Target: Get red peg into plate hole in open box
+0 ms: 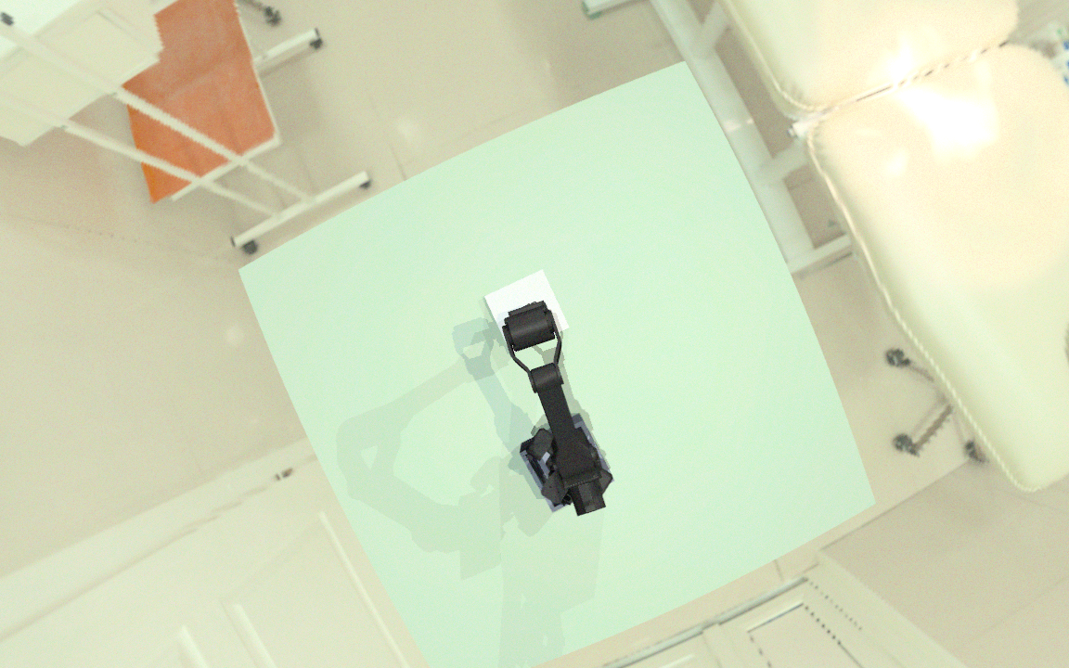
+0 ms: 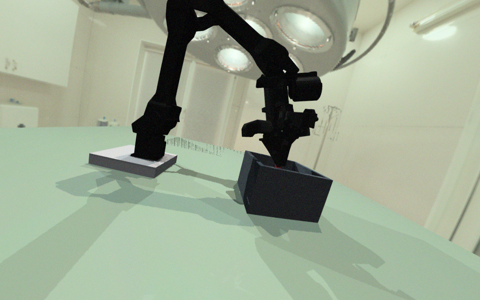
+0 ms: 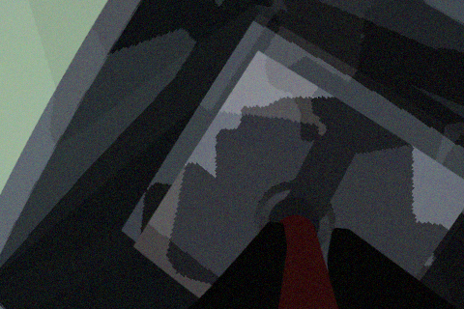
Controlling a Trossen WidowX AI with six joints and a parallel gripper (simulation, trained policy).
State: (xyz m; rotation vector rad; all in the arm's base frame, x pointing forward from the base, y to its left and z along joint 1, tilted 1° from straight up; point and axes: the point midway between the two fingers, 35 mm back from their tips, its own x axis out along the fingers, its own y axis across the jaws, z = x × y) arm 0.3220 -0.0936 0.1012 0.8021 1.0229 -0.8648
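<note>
My gripper (image 2: 280, 164) (image 3: 304, 240) points down with its fingertips just inside the top of the open dark box (image 2: 286, 193) (image 3: 92, 63). It is shut on the red peg (image 2: 278, 167) (image 3: 307, 266), which shows only as a speck at the box rim in the exterior view. In the wrist view the light grey plate (image 3: 246, 84) lies at the box bottom, partly in shadow. Its round hole (image 3: 285, 206) shows just beyond the peg tip, which overlaps the hole's near edge. Whether the tip touches the plate or enters the hole cannot be told. The arm covers much of the box in the top view.
The box stands on a pale green table top (image 1: 688, 332) (image 2: 141, 242). Its walls rise around the fingers, with dark inner ledges beside the plate. The arm's base stands on a white slab (image 1: 526, 290) (image 2: 111, 158) away from the box.
</note>
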